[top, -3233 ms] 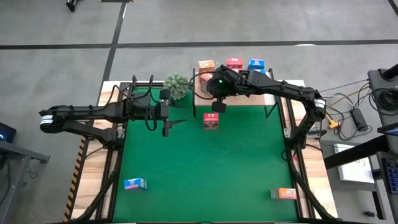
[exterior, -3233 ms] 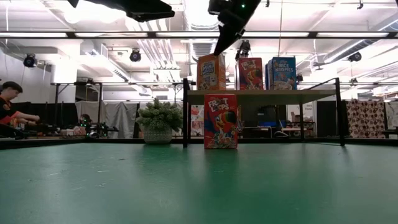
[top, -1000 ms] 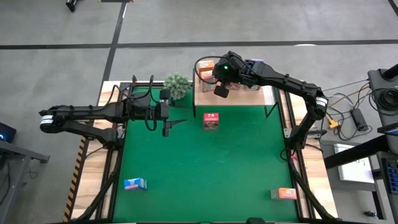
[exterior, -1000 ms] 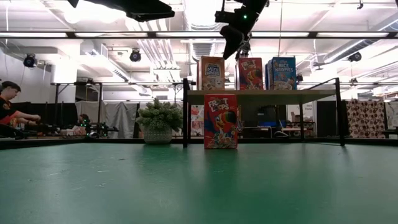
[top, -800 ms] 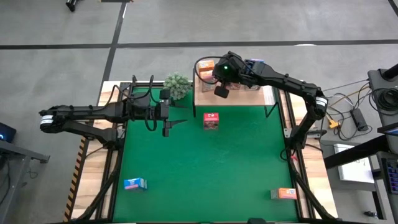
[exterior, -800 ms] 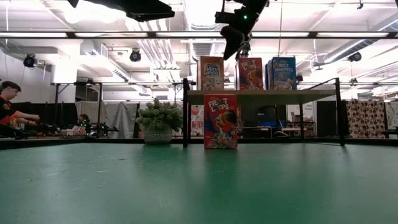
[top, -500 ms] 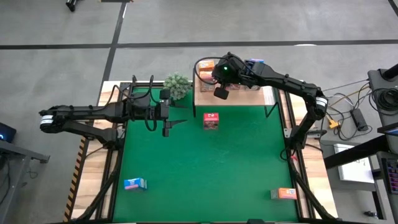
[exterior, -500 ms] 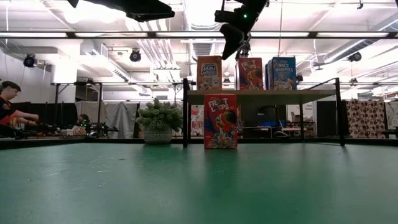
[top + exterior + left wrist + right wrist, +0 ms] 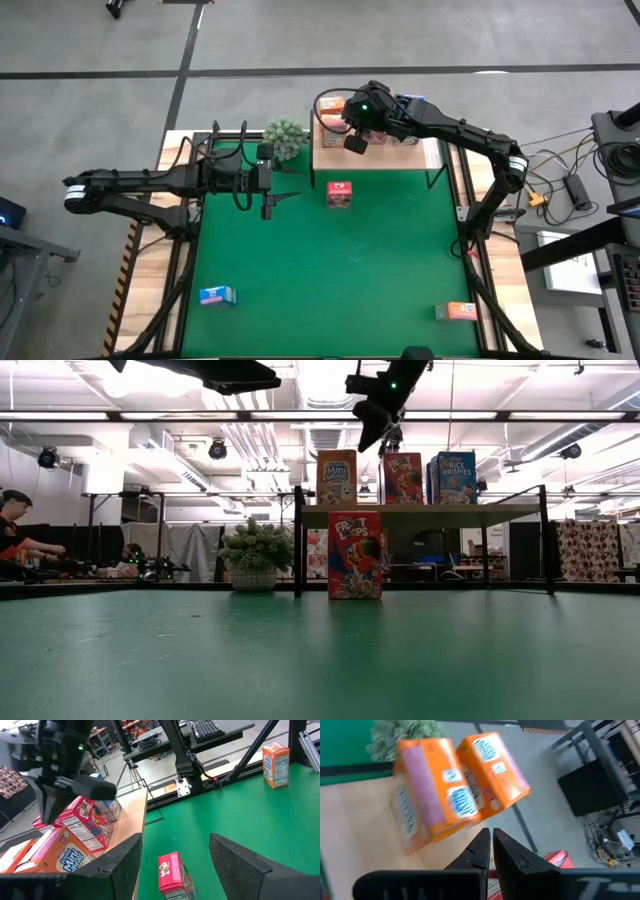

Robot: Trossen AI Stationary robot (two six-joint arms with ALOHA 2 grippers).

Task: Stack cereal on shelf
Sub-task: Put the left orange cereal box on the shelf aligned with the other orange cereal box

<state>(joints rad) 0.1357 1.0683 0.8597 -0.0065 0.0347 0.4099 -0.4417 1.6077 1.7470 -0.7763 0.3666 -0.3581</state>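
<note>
My right gripper [image 9: 354,145] is shut and hangs over the left end of the wooden shelf [image 9: 400,156], just above two orange cereal boxes [image 9: 430,790] [image 9: 492,770]. A red box [image 9: 402,478] and a blue box [image 9: 452,477] stand upright beside them on the shelf. Another red box [image 9: 339,194] stands upright on the green table in front of the shelf. My left gripper [image 9: 270,205] is open and hovers left of that red box [image 9: 172,875]. A blue box [image 9: 216,295] and an orange box [image 9: 460,311] sit near the table's near edge. My right gripper's shut fingertips [image 9: 482,837] point down right beside the nearer orange box's edge [image 9: 445,832] on the shelf. I cannot tell whether they touch it. That box shows blurred in the right wrist view.
A small green plant [image 9: 285,138] stands at the far edge, left of the shelf's black side support [image 9: 298,540]. Open green table lies between the standing red box and the two boxes near the near edge. A person [image 9: 12,535] sits in the room behind.
My right gripper has stayed over the shelf's left end but has moved toward the back. In the low view the front orange box has slid slightly toward the shelf's left end.
</note>
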